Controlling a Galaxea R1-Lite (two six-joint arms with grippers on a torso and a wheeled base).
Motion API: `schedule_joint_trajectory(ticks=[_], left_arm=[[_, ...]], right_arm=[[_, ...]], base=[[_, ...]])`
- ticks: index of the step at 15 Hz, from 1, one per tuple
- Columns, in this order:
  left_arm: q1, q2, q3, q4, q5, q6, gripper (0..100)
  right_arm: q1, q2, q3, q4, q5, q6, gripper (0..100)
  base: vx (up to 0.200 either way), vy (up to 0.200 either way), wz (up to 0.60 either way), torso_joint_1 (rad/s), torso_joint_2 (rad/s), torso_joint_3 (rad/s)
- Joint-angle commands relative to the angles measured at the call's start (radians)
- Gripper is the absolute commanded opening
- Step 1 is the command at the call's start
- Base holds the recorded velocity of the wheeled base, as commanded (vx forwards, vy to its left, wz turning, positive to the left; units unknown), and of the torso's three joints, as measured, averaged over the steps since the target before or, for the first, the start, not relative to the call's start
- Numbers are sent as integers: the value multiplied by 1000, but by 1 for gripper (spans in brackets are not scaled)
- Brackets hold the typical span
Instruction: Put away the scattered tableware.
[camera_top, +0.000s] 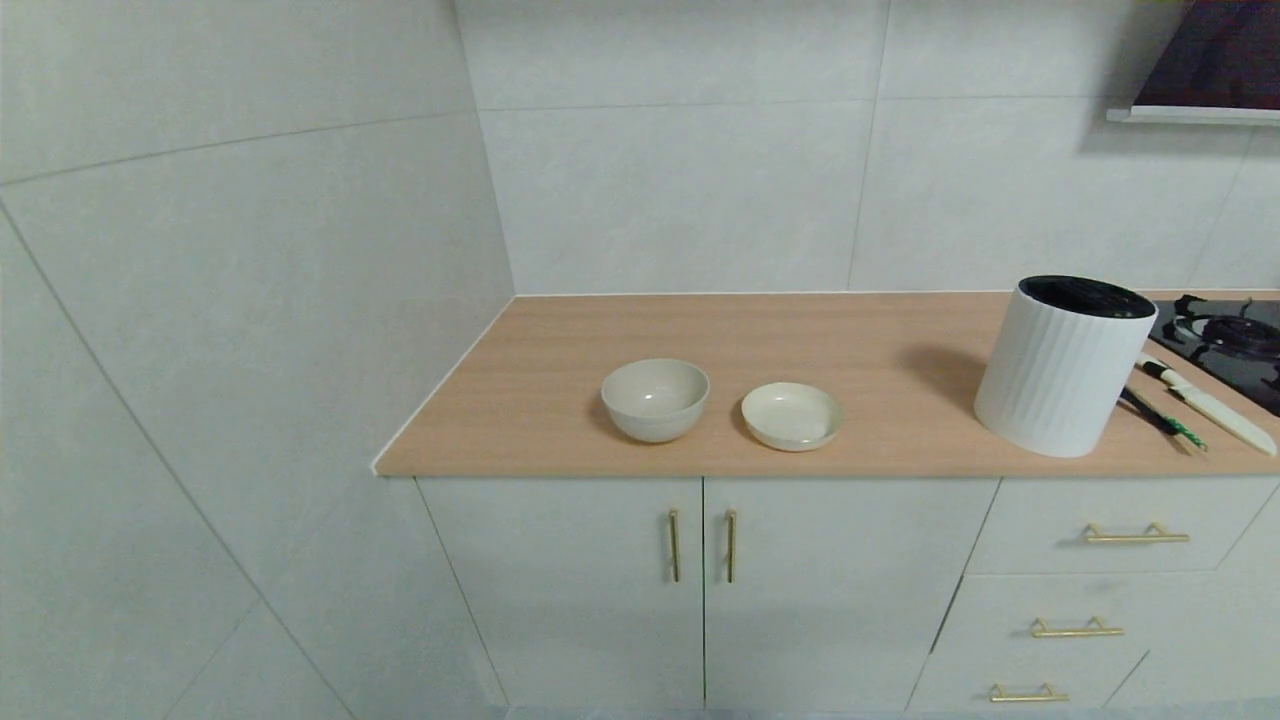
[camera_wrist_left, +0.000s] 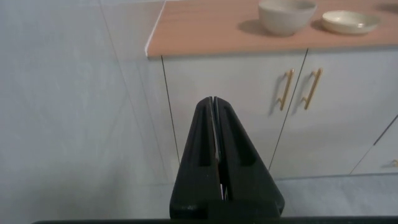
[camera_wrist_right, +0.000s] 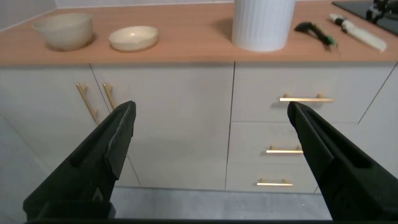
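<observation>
Bowl (camera_top: 655, 398), dish (camera_top: 791, 414) on counter (camera_top: 560, 340), up ahead of clenched left gripper (camera_wrist_left: 212, 102) and wide-open empty right gripper (camera_wrist_right: 211, 112); bowl nearer left.

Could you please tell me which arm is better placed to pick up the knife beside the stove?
Probably the right: the knife lies at the countertop's right end, past the white ribbed container, and the right pincer is open below that side. The left pincer is shut.

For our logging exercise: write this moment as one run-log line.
stage: not started | left claw: shut, low before cabinet | right claw: open, low before drawers | bowl, dish: on counter, untouched
</observation>
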Motion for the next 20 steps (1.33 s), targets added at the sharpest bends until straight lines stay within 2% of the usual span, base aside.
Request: schedule_joint_trajectory(ticks=[1, 10, 20], left_arm=[[0, 0, 0, 0, 0, 0, 0], [0, 0, 0, 0, 0, 0, 0], [0, 0, 0, 0, 0, 0, 0]], right_arm=[[0, 0, 0, 0, 0, 0, 100], [0, 0, 0, 0, 0, 0, 100], [0, 0, 0, 0, 0, 0, 100]], base=[[0, 0, 0, -237, 544, 300], [0, 0, 0, -226, 521, 296], [0, 0, 0, -174, 476, 300]])
